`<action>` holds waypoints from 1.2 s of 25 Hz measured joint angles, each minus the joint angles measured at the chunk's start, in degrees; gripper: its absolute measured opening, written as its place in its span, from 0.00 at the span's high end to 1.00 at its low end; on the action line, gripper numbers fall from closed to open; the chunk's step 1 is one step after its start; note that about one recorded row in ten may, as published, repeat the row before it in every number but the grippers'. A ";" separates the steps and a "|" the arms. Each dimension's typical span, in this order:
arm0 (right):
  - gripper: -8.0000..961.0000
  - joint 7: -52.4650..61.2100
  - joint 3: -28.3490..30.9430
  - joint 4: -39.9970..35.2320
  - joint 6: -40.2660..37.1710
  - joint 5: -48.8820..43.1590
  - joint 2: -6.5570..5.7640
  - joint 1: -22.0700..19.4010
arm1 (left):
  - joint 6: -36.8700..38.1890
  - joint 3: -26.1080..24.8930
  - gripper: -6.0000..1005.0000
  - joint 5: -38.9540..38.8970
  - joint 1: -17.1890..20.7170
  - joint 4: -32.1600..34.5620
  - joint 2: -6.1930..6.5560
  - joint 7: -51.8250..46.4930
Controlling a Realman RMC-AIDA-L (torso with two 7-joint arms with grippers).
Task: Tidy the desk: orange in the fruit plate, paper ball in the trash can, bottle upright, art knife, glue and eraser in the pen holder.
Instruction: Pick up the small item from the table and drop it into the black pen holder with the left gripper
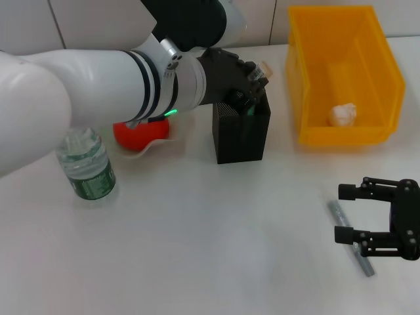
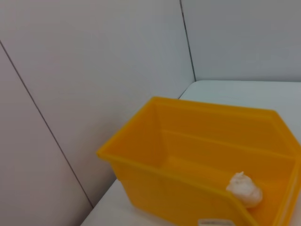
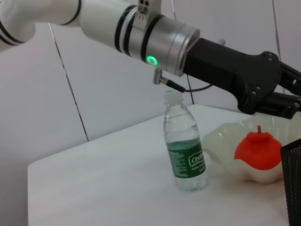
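Note:
My left gripper (image 1: 254, 80) hangs right over the open top of the black mesh pen holder (image 1: 241, 134); a small pale tip shows at its far side. It also shows in the right wrist view (image 3: 282, 96). My right gripper (image 1: 348, 213) is open, well above the table at the front right, one finger over the grey art knife (image 1: 365, 262) lying flat. The orange (image 1: 136, 134) sits in the fruit plate (image 1: 161, 146). The bottle (image 1: 86, 164) stands upright. The paper ball (image 1: 343, 115) lies in the yellow trash bin (image 1: 302, 72).
The right wrist view shows the bottle (image 3: 184, 150), the orange (image 3: 256, 148), the plate (image 3: 223, 136) and the pen holder's edge (image 3: 294, 179). The left wrist view shows the bin (image 2: 178, 155) with the paper ball (image 2: 244, 188). A tiled wall runs behind the table.

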 joint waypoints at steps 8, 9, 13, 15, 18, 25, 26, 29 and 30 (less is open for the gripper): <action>0.25 -0.03 0.00 0.02 0.17 0.10 -0.01 0.02 | -2.22 0.04 0.70 -0.20 -1.14 -3.51 0.00 0.00; 0.25 -0.03 0.00 0.02 0.22 0.10 -0.01 0.07 | -2.41 0.04 0.70 -0.20 -1.14 -3.71 0.01 0.00; 0.25 -0.04 0.00 0.00 0.30 0.10 -0.01 0.22 | -2.65 0.04 0.69 -0.20 -1.22 -4.24 0.00 0.00; 0.25 -0.05 0.00 -0.01 0.33 0.09 0.00 0.26 | -2.66 0.03 0.69 -0.20 -1.29 -4.52 0.01 0.00; 0.25 -0.06 0.00 -0.02 0.40 0.08 0.00 0.26 | -2.67 -0.09 0.69 -0.21 -1.42 -4.92 0.01 0.00; 0.25 -0.06 0.00 -0.02 0.48 0.09 0.00 0.41 | -2.80 -0.40 0.68 -1.01 -1.75 -5.78 0.01 0.43; 0.25 -0.06 0.00 -0.02 0.48 0.09 0.00 0.41 | -2.82 -0.27 0.68 -1.01 -1.78 -5.78 0.01 0.55; 0.25 -0.06 0.00 -0.02 0.49 0.08 0.00 0.43 | -2.87 -0.07 0.67 -1.01 -1.78 -5.69 0.00 0.62; 0.25 -0.06 0.00 -0.02 0.49 0.08 0.00 0.45 | -3.02 -0.06 0.67 -1.01 -1.79 -5.67 0.00 0.49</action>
